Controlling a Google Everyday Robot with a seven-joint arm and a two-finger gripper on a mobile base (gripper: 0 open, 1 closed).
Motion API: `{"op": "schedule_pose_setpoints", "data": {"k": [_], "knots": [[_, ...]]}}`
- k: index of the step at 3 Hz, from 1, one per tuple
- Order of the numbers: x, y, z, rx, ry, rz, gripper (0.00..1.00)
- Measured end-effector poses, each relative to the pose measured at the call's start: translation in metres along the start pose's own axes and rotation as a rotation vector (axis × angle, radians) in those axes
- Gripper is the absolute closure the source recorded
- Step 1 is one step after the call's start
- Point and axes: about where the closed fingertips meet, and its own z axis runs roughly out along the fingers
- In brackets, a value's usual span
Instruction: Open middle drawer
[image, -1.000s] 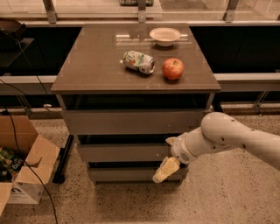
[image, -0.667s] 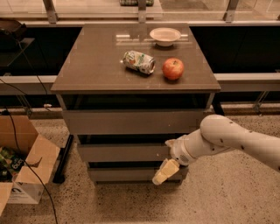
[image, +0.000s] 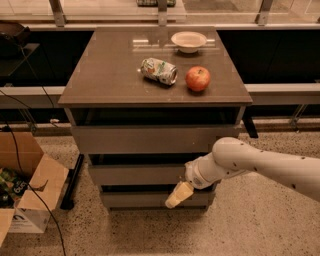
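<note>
The middle drawer (image: 137, 175) is the grey-brown flat front at mid height of the three-drawer cabinet (image: 80, 115), between the wider top front (image: 150, 138) and the narrower bottom front (image: 135, 200). Dark gaps show above each front. My gripper (image: 178, 195), pale yellow at the tip, hangs from the white arm (image: 250, 167) that comes in from the right. It sits just below the middle drawer's lower right edge, in front of the bottom front.
On the cabinet top lie a crushed can (image: 159, 70), a red apple (image: 198, 78) and a white bowl (image: 188, 41). An open cardboard box (image: 30, 192) and cables lie on the speckled floor at the left. A rail runs behind the cabinet.
The gripper has shifted slightly to the left along the drawer fronts. The drawers have not visibly moved.
</note>
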Motion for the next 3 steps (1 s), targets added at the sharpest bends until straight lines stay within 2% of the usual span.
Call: {"op": "schedule_pose_setpoints", "data": {"k": [1, 3], "knots": [[0.009, -0.028, 0.020, 0.044, 0.005, 0.025, 0.00], [0.031, -0.093, 0.053, 0.076, 0.010, 0.075, 0.00]]}}
